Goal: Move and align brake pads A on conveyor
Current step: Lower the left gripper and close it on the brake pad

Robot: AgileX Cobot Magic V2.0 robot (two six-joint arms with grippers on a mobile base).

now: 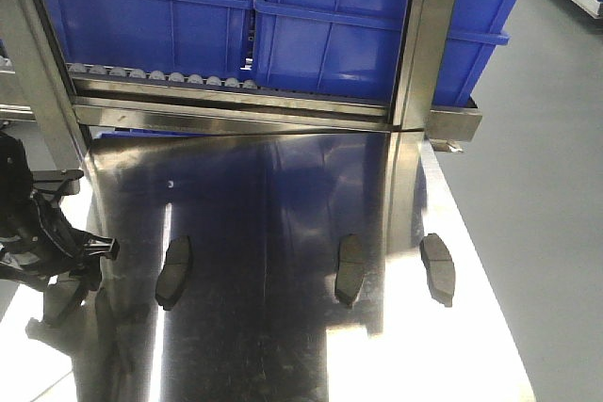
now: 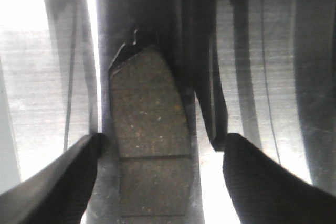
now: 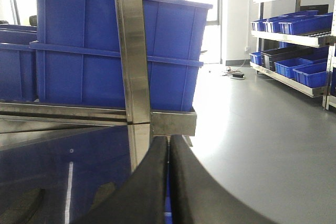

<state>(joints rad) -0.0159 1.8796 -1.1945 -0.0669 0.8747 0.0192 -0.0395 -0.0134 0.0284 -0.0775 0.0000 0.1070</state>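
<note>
Three brake pads A lie apart on the shiny steel table (image 1: pixel 283 345): one at the left (image 1: pixel 173 272), one in the middle (image 1: pixel 350 268), one at the right (image 1: pixel 438 267). Another pad (image 2: pixel 149 140) lies flat on the steel, lengthwise between the fingers of my left gripper (image 2: pixel 164 139), which is open with a gap on both sides. In the front view that gripper (image 1: pixel 71 280) hangs low at the table's left edge. My right gripper (image 3: pixel 168 139) is shut on nothing, raised and facing the blue bins. The conveyor is the steel table.
Large blue bins (image 1: pixel 358 35) stand on a roller rack (image 1: pixel 160 77) behind the table, with a steel post (image 1: pixel 424 35) in front of them. The table's right edge drops to grey floor (image 1: pixel 546 185). Shelves of blue bins (image 3: pixel 294 24) stand far right.
</note>
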